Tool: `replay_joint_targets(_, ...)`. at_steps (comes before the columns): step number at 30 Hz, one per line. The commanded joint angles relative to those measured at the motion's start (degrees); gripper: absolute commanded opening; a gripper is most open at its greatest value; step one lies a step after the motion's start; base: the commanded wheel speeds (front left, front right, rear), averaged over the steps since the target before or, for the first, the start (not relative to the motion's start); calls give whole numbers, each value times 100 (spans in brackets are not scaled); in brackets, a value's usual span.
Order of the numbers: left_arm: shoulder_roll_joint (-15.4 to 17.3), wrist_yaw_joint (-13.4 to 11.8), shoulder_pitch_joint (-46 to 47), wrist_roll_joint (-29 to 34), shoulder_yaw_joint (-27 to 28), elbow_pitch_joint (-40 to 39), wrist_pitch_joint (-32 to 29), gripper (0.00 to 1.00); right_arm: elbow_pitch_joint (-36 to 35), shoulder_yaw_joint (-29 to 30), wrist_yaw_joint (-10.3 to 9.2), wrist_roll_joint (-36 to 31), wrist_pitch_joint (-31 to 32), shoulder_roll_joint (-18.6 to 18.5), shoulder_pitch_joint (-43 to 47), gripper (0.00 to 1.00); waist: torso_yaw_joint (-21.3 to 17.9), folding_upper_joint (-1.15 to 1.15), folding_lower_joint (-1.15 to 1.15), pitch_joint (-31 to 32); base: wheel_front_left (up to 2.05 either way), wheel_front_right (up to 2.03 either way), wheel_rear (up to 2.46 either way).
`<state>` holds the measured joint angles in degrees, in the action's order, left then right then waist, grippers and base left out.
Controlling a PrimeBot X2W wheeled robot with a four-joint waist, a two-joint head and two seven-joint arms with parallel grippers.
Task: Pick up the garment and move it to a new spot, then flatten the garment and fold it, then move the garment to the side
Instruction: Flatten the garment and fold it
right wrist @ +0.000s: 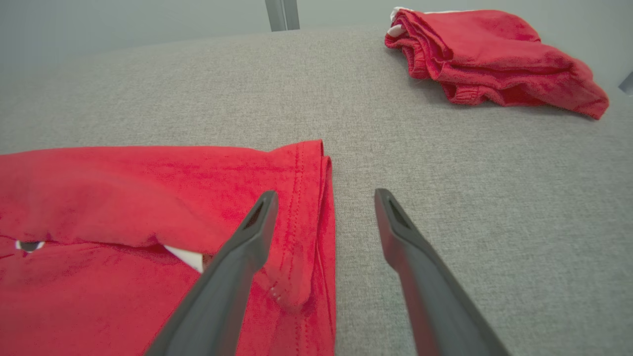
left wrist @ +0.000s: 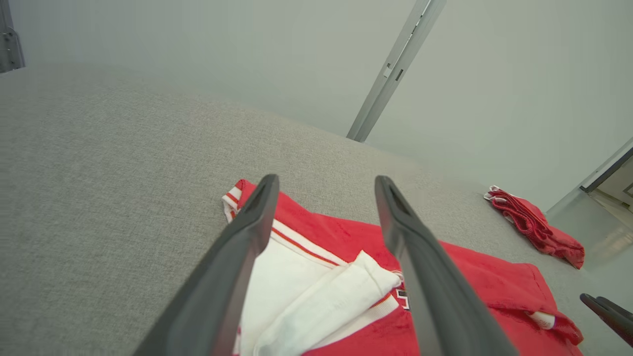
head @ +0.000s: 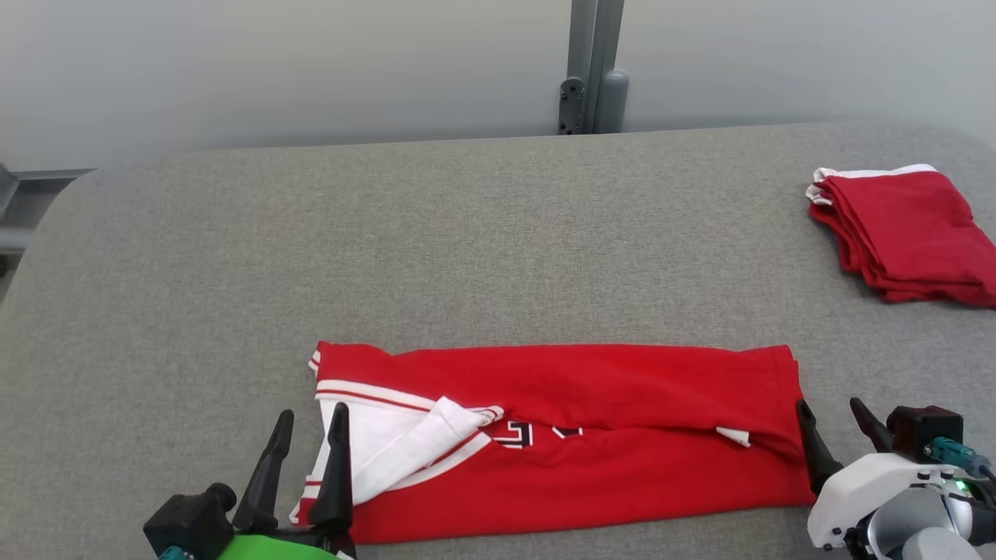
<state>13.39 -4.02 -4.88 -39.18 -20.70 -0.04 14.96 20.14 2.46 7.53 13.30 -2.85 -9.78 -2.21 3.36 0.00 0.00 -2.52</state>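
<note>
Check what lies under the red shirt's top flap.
White striped fabric and a bit of black lettering peek out under the flap; the rest of the print is hidden by it.

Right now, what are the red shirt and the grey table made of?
The red jersey looks like soft, matte knit cloth: it creases, and its hem shows stitching. The grey table top seems covered in woven or felt-like fabric: fine speckled grain, no shine.

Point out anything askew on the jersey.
The jersey isn't folded cleanly: at its left end a white flap lies turned out and crooked, and a small white bit pokes out near the right end.
</note>
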Motion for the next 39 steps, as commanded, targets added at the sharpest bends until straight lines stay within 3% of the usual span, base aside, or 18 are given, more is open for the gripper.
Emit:
replay_joint_targets(1,-6,19,71,68,32,28,24,100,191,-13,-9,-53,10,-27,-125,100,118,0,0,9,0,0,0)
replay_joint_targets(14,-101,100,-54,185,143,95,28,100,1744,-266,-9,61,126,-8,-564,97,327,0,0,29,0,0,0)
replay_joint_targets(15,-107,96,-60,193,152,98,28,100,1811,-301,-9,87,142,2,-592,76,315,0,0,26,0,0,0)
replay_joint_targets(16,-113,100,-65,199,158,103,28,100,1859,-341,-9,114,138,7,-617,48,301,0,0,23,0,0,0)
replay_joint_targets(17,-117,103,-70,210,168,108,28,100,1908,-377,-9,142,126,9,-648,36,282,0,0,18,0,0,0)
replay_joint_targets(19,-130,99,-77,217,185,111,28,100,1990,-434,-9,203,118,4,-713,0,237,0,0,9,0,0,0)
replay_joint_targets(27,-111,111,-76,251,216,133,27,100,2043,-347,-17,570,36,-271,-974,0,24,0,0,-8,0,0,0)
replay_joint_targets(34,-86,120,-71,344,210,137,25,100,1675,100,-12,786,-23,-651,-908,0,-156,0,0,-25,0,0,0)
replay_joint_targets(39,-93,131,-70,359,240,155,25,100,1247,220,-9,996,77,-501,-814,0,-253,0,0,-40,0,0,0)
